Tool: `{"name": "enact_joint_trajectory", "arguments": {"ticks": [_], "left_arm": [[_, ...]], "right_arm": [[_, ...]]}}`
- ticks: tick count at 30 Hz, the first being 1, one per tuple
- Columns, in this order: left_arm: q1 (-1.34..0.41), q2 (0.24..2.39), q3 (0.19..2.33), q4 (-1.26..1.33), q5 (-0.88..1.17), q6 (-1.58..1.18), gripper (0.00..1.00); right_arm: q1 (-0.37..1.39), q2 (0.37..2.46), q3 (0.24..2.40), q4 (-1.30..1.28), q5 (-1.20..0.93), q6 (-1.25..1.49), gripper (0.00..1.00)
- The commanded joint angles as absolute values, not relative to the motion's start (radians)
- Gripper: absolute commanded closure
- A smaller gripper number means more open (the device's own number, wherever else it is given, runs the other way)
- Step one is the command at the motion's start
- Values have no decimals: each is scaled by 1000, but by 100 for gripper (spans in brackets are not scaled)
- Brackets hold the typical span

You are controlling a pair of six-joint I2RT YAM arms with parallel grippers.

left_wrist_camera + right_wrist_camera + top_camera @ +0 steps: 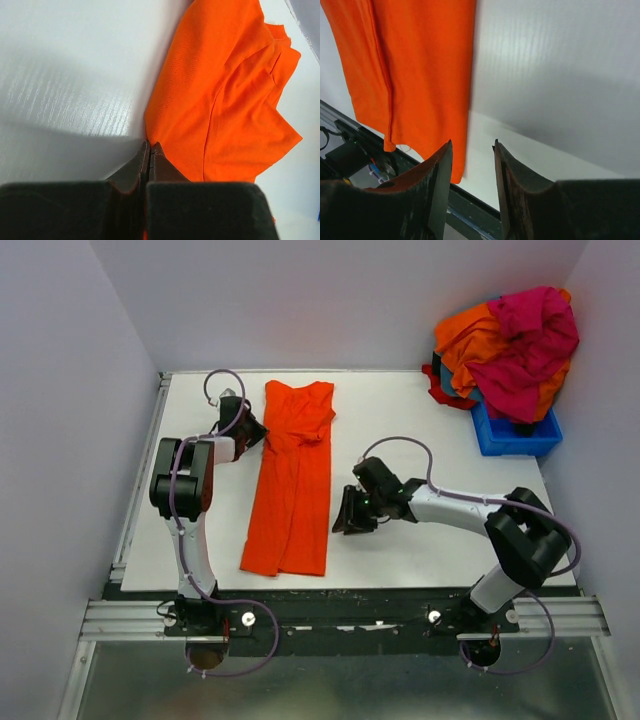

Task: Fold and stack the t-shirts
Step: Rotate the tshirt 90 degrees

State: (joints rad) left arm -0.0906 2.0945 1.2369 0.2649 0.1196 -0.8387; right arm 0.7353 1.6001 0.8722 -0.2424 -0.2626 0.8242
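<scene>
From above, my left arm (pixel 185 490) stands at about 8 o'clock on the white desk (pixel 420 410) and reaches toward 11 o'clock. Its jaws are pressed flat together, with no gap between them. In the left wrist view their tips sit right at the left edge of the orange t-shirt (pixel 295 480). I cannot tell whether any cloth is caught between them.

The orange t-shirt lies flat on the desk, left of the middle. It is folded lengthwise into a long narrow strip running from 12 o'clock down to 6 o'clock. The collar end is at the far side and looks bunched and creased. The hem end stops just short of the near edge of the desk.

Just beside the strip's right edge, at around 5 o'clock from the desk's middle, the right jaws stand apart. They hold nothing, and in the right wrist view I see mostly bare desk between them. The shirt's edge reaches into the gap on its left side. My right arm (pixel 500 525) stretches in from the 4 o'clock corner to get there.

Far off at 2 o'clock, well apart from both arms, a blue bin (pixel 515 438) sits at the desk's far right corner. A loose heap of t-shirts (pixel 520 335), orange, magenta-pink and red, spills over its rim.
</scene>
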Motion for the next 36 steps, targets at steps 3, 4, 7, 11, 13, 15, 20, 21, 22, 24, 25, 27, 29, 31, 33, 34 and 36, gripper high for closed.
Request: {"name": "enact_joint_trajectory", "arguments": {"ticks": [3, 4, 7, 11, 13, 15, 20, 21, 22, 24, 25, 27, 29, 31, 33, 34, 36], "left_arm": [[-71, 2072, 1244, 325, 100, -836, 100], [-71, 2078, 1249, 328, 109, -836, 100], [-71, 2094, 1256, 342, 138, -841, 100], [-69, 2100, 1258, 345, 141, -841, 100], [-69, 2099, 1256, 345, 141, -842, 100], [-69, 2100, 1259, 345, 141, -844, 100], [-69, 2108, 1258, 354, 140, -853, 100], [-69, 2109, 1258, 356, 141, -854, 100], [-71, 2111, 1258, 356, 140, -854, 100], [-71, 2115, 1259, 359, 144, -859, 100], [-72, 2118, 1259, 360, 147, -862, 100], [-78, 2125, 1261, 365, 149, -867, 100], [-84, 2129, 1266, 368, 147, -870, 100], [-94, 2138, 1272, 371, 150, -877, 100], [-106, 2144, 1278, 371, 146, -879, 100], [-112, 2145, 1279, 368, 140, -877, 100], [-130, 2148, 1285, 367, 120, -882, 100]], "right_arm": [[851, 1647, 931, -250, -164, 934, 52], [865, 1667, 946, -259, -160, 943, 53], [896, 1713, 983, -296, -121, 965, 54], [919, 1762, 1023, -359, -45, 1002, 57], [923, 1785, 1052, -414, 26, 1017, 57], [925, 1799, 1069, -439, 64, 1014, 57], [927, 1851, 1112, -443, 58, 1002, 63], [928, 1858, 1117, -443, 57, 1005, 66], [928, 1862, 1117, -443, 58, 1003, 68], [928, 1861, 1114, -443, 67, 1003, 74], [928, 1859, 1112, -445, 77, 1003, 80], [928, 1858, 1114, -449, 83, 1000, 99], [925, 1859, 1120, -468, 90, 999, 99], [922, 1853, 1117, -480, 103, 999, 99], [907, 1839, 1100, -483, 109, 997, 99], [897, 1829, 1089, -482, 110, 996, 99], [876, 1806, 1060, -477, 113, 986, 99]]}}
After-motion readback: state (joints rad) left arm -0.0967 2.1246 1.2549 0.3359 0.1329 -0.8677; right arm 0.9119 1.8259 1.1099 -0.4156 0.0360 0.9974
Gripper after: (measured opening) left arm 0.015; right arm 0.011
